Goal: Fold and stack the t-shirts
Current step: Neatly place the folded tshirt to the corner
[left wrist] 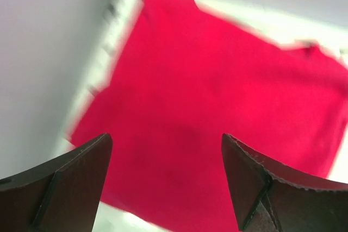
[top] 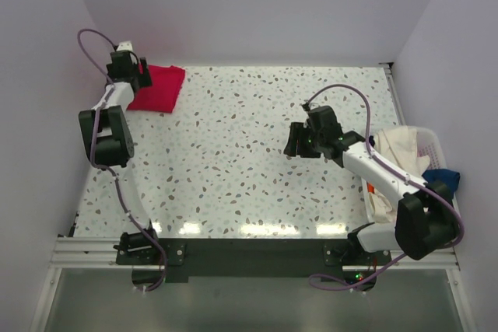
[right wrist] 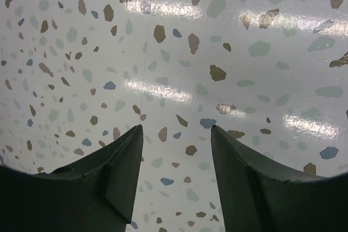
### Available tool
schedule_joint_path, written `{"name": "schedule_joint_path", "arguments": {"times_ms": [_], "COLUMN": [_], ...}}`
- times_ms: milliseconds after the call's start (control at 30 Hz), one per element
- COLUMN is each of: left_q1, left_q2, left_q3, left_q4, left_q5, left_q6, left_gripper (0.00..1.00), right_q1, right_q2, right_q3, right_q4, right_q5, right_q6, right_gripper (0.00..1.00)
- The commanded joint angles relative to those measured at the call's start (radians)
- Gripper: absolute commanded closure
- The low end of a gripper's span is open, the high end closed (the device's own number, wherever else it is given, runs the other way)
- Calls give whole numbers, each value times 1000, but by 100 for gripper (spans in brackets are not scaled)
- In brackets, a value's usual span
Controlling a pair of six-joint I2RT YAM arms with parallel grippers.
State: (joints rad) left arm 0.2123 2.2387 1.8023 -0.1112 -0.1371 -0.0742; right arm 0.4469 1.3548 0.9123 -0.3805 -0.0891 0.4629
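**A:** Where is the red t-shirt [top: 158,89]?

**B:** Folded into a rough rectangle in the far left corner of the speckled table [top: 233,161]. Its far edge runs close along the table's back edge, and its left edge lies near the left wall. The left wrist view is blurred, but it shows red cloth [left wrist: 217,107] filling most of the picture, with a pale strip of table between the cloth and the wall.

**A:** And the left gripper [top: 138,74]?

**B:** It sits over the shirt's left part. Its fingers are spread wide [left wrist: 166,137] with only flat cloth showing between them. I cannot tell whether they touch the cloth.

**A:** Is there room on that side?

**B:** Not much. The wall is just beside the arm, and the free space lies to the right.

**A:** What about the right gripper [top: 299,141]?

**B:** It is above bare table, right of centre and well apart from the red shirt. Its fingers stand apart [right wrist: 176,129] and hold nothing.

**A:** Where are the other shirts?

**B:** In the white basket [top: 436,145] at the table's right edge, beside the right arm. A cream-white shirt [top: 397,149] spills over its left rim, and a dark blue one [top: 445,179] shows at the right side.

**A:** And the open space?

**B:** A wide stretch of bare table lies between the two grippers and reaches to the near edge.
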Motion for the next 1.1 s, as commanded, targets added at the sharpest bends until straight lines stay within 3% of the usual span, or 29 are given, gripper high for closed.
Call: {"name": "schedule_joint_path", "arguments": {"times_ms": [0,167,433,700,1067], "left_q1": [-53,-99,-146,-160,-189], "left_q2": [-80,-175,-245,-192,33], "left_q3": [-162,-316,-388,-321,-80], "left_q4": [65,93,70,47,-182], "left_q5": [28,34,-10,-2,-144], "left_q6": [-68,-90,-108,-116,-159], "left_gripper": [15,20,21,22,23], "right_q1": [6,6,6,4,6], "right_q2": [-14,-45,-97,-118,-86], "right_q3": [-13,-41,-76,-87,-70], "right_q4": [41,51,46,48,58], "right_q5": [5,-6,-14,-23,-35], "right_q6": [8,8,5,3,2], "right_gripper": [44,46,46,46,46]}}
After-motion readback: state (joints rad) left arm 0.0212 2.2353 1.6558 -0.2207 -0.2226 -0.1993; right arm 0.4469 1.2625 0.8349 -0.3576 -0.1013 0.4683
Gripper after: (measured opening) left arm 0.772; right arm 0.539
